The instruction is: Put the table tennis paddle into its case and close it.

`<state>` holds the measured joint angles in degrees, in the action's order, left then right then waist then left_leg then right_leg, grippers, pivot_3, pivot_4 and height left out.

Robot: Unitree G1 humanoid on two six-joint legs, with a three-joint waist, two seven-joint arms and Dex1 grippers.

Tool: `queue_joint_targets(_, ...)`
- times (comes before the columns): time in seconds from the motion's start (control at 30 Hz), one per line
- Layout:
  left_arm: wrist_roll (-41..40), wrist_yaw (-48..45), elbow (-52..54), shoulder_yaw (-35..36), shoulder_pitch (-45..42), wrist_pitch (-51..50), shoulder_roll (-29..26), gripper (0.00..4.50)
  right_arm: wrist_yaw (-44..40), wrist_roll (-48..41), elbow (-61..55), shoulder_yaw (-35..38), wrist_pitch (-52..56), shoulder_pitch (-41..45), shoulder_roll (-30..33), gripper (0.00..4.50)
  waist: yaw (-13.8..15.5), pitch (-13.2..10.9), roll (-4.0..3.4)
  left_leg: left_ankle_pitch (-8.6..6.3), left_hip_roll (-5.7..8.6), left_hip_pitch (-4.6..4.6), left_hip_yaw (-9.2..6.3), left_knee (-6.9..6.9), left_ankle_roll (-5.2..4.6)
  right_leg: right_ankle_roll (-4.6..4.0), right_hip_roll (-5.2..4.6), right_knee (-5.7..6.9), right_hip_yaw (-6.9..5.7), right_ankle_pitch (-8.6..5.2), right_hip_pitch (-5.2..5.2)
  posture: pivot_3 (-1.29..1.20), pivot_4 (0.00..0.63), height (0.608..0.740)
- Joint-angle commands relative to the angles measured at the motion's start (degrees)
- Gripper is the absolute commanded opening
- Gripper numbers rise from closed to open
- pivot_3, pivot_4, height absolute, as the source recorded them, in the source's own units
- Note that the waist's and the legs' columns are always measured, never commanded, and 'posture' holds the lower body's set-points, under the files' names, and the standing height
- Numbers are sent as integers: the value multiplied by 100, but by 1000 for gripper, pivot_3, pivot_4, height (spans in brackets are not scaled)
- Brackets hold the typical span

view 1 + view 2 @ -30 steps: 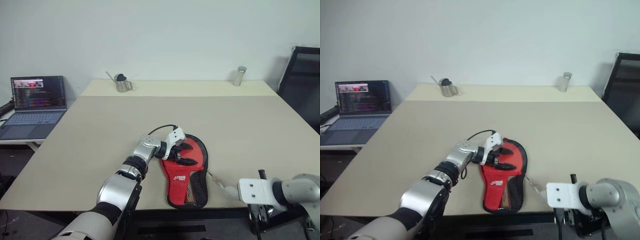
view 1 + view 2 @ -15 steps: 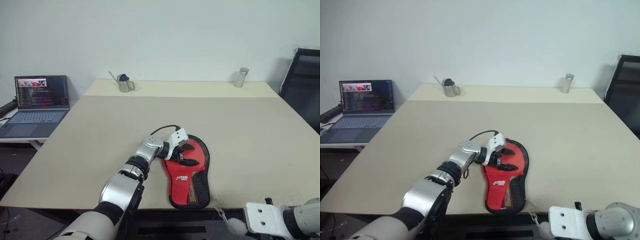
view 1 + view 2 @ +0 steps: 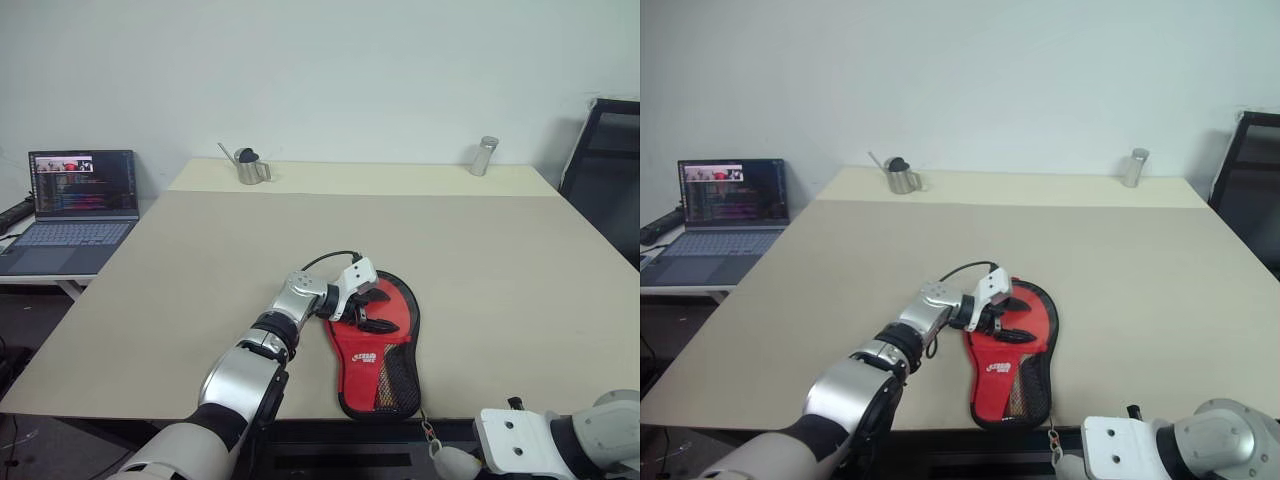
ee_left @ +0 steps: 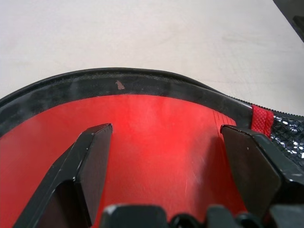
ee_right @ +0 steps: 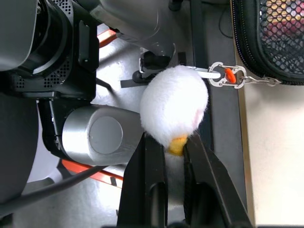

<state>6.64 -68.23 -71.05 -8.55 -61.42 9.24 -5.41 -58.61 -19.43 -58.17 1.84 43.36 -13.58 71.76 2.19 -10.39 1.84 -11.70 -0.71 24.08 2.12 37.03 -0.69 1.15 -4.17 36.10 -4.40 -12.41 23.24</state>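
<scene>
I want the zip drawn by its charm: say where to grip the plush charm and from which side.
Pinch the white plush charm across its round body, at the end opposite its metal clip, coming from beyond the table's near edge. Clip and chain run straight to the case, so the pull stays in line. The right gripper pinches it so.

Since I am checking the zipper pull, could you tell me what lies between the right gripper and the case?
In the right wrist view, the right gripper pinches a white plush charm; a metal clip and short chain link it to the case.
</scene>
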Motion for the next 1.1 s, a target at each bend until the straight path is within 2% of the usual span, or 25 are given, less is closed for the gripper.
queue_joint_targets(0.03,165,-14,-158,-137,128,-71,-14,3977,36,-657,-184,191,209,272,148,1290,-3,0,0,0,0,0,0,0,0,0,0,0,0,0,0,0,150,740)
queue_joint_targets(0.2,169,4,-146,-134,160,-45,-10,3977,147,-1496,-184,405,475,508,264,3064,-9,0,0,-1,-3,0,-3,1,0,0,-5,-1,-1,0,-2,0,150,740)
queue_joint_targets(0.33,178,137,-134,-112,160,19,-31,3977,616,-2153,-74,670,945,1054,-47,4478,-23,0,1,-1,-4,-1,-4,1,0,1,-13,-2,-1,1,-2,0,150,740)
queue_joint_targets(0.43,94,122,-99,-30,131,5,-38,3977,1100,-1988,622,448,1146,1949,-391,4493,-68,0,0,-1,-5,-3,-4,3,0,5,-13,-2,0,5,-3,0,150,740)
queue_joint_targets(0.63,-25,-35,81,31,40,30,-83,3977,1403,-1962,1823,287,1121,2722,-1188,4493,-77,0,1,-1,-2,0,1,0,-1,12,-21,-6,3,11,-1,0,150,740)
queue_joint_targets(0.8,-216,-342,502,103,-53,122,-224,3977,1439,-906,2945,-37,-179,2866,-1570,4493,-78,0,0,-8,-1,38,6,-2,-16,37,8,-6,4,26,35,0,150,740)
queue_joint_targets(0.93,-558,-819,1595,200,203,-72,-605,3977,1272,-547,4009,27,-1437,3061,-2238,4493,-93,-2,2,-7,-1,71,21,4,-17,43,15,5,9,31,80,0,150,740)
queue_joint_targets(1.1,-1093,-876,4054,344,1177,-1321,-1289,3977,629,-631,5262,31,-1808,3562,-2595,4493,-170,-5,-5,-7,-7,69,40,3,-19,41,21,18,22,32,91,0,150,740)
